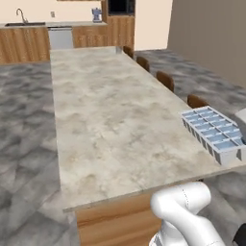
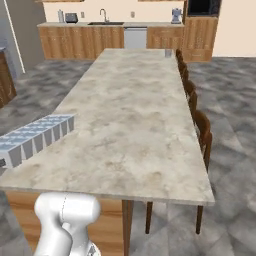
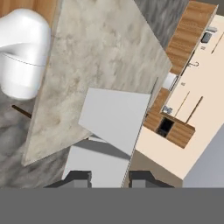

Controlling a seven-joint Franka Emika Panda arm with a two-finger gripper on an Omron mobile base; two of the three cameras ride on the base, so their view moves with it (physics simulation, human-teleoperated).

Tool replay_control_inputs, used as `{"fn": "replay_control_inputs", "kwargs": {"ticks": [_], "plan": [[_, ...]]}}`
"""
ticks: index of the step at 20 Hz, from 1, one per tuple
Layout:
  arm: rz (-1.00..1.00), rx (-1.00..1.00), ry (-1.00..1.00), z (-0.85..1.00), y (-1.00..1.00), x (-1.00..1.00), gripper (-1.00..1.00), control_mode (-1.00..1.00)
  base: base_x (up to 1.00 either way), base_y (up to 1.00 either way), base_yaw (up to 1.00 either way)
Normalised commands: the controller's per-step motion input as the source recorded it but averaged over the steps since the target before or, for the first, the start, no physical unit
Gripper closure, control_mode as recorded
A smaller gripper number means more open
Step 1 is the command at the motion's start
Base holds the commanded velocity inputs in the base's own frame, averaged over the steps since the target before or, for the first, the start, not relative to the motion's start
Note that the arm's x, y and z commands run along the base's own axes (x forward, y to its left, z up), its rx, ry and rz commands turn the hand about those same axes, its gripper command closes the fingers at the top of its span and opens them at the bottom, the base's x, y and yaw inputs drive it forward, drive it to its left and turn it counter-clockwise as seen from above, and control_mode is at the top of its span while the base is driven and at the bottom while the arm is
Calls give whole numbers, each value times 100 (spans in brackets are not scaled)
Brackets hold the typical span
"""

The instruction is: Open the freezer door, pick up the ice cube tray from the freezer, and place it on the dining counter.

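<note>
The ice cube tray (image 1: 211, 132), white with a grid of pale blue cells, sits level over the near end of the dining counter (image 1: 110, 115). From the other side the ice cube tray (image 2: 37, 135) juts past the edge of the marbled dining counter (image 2: 135, 110). Whether it touches the stone I cannot tell. In the hand view my gripper (image 3: 110, 179) is shut on the ice cube tray (image 3: 111, 124), whose pale underside lies between the two dark fingertips (image 3: 78, 178). The freezer and its door are out of view.
Wooden chairs (image 2: 202, 130) line one long side of the island. A small cup (image 2: 168, 52) stands at its far end. The wall counter with sink (image 2: 105, 22) and dishwasher runs along the back. My arm's white elbow (image 1: 185, 204) stands at the near end.
</note>
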Motion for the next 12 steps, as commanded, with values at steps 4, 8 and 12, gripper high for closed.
{"fn": "replay_control_inputs", "kwargs": {"ticks": [4,8,12], "plan": [[0,0,0,0,0,0,100,100,74,-99,33],[0,0,0,0,0,0,100,100,63,-99,21],[0,0,0,0,0,0,100,100,48,-100,9]]}}
